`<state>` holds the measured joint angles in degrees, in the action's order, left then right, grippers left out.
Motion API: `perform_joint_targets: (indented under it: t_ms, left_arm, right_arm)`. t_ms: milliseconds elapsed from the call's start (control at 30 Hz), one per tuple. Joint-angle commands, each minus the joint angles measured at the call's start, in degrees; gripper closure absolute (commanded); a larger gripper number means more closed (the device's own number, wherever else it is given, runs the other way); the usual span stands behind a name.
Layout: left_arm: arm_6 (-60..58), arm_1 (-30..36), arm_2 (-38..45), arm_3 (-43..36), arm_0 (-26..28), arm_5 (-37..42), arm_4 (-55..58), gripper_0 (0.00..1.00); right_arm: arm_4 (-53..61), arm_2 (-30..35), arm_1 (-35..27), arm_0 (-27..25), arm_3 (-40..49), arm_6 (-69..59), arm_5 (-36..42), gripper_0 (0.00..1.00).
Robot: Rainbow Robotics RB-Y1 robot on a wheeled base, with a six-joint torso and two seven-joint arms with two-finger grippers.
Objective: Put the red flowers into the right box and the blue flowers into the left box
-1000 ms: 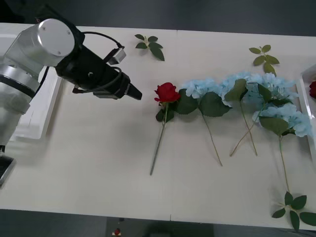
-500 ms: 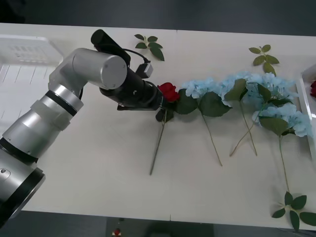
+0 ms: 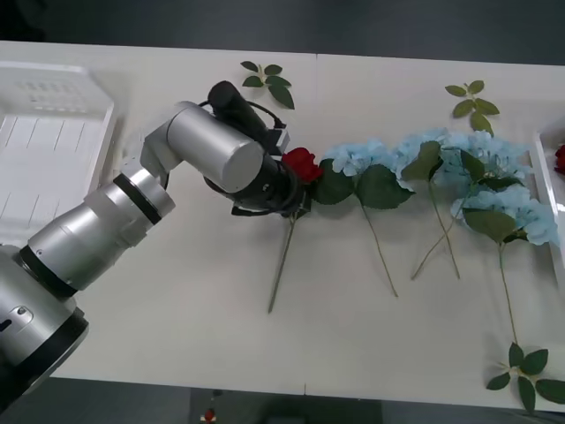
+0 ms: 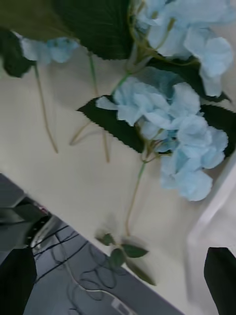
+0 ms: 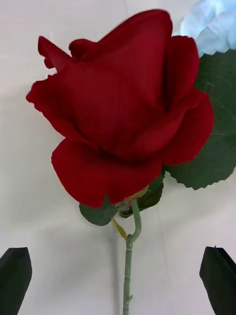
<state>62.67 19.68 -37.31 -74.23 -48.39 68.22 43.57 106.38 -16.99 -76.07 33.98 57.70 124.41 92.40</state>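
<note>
white table (image 3: 177, 291) holds the left box (image 3: 53, 159) at its left edge, blue flowers (image 3: 459, 172) mid-right. left gripper (image 5: 118, 275), fingers spread apart, straddles the red rose (image 3: 300, 164) stem beside them. right gripper (image 4: 118, 280) hangs open off to the side of blue flowers.

light: I see even, soft overhead | shadows: faint under the left arm (image 3: 132, 221) | blur: blue flowers (image 4: 172, 142) smeared | focus: red rose (image 5: 123, 113) sharp, slightly soft at its edges

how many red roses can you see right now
2. One red rose lies mid-table at the left gripper; another shows at the table's right edge inside the right box. More may be hidden there.
</note>
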Motion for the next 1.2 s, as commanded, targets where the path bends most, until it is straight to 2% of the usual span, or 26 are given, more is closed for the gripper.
perform_joint_targets:
  t_ms: [33, 167, 300, 400, 567, 867, 933, 967, 1200]
  left_arm:
    - [-3.4, -1.5, -0.4, -1.4, -2.8, -0.8, -2.6, 0.00]
    - [-3.7, -3.4, -0.4, 1.1, -3.0, -2.1, -3.8, 0.00]
    - [-3.5, -4.6, -2.0, 5.4, -4.2, -5.6, -5.2, 0.00]
    - [-3.3, -5.3, -3.0, 8.2, -4.5, -8.5, -6.7, 0.00]
    - [-3.1, -6.2, -3.4, 10.4, -4.5, -9.6, -9.3, 0.00]
    - [-3.7, -6.2, -6.4, 11.1, -4.5, -9.8, -12.1, 0.01]
    - [-3.6, -6.2, -6.7, 11.1, -4.5, -9.9, -12.6, 0.82]
    - [-3.5, -6.2, -6.7, 11.1, -4.5, -9.9, -12.7, 1.00]
    - [-2.9, -6.2, -7.3, 11.1, -4.5, -10.6, -12.7, 1.00]
  right_arm:
    - [5.1, 0.1, -1.8, 1.5, 2.5, -0.1, 2.8, 0.00]
    - [17.2, 0.1, -1.6, -0.5, 5.6, -0.6, 4.5, 0.00]
    - [24.0, 0.1, -0.8, -3.0, 8.8, 1.8, 4.0, 0.00]
    - [23.2, 0.1, 0.2, -3.1, 10.7, 9.6, 3.0, 0.00]
    - [19.7, 0.1, 1.2, -3.1, 12.4, 30.6, -0.6, 0.00]
    - [19.7, -0.7, 4.1, -3.1, 12.4, 30.6, -4.6, 0.00]
    - [19.7, -1.3, 4.6, -3.1, 12.4, 30.6, -5.6, 0.00]
    - [19.7, -1.7, 4.9, -3.1, 12.4, 30.6, -6.0, 0.00]
    - [20.9, -7.5, 6.8, -3.1, 12.4, 30.6, -9.1, 0.00]
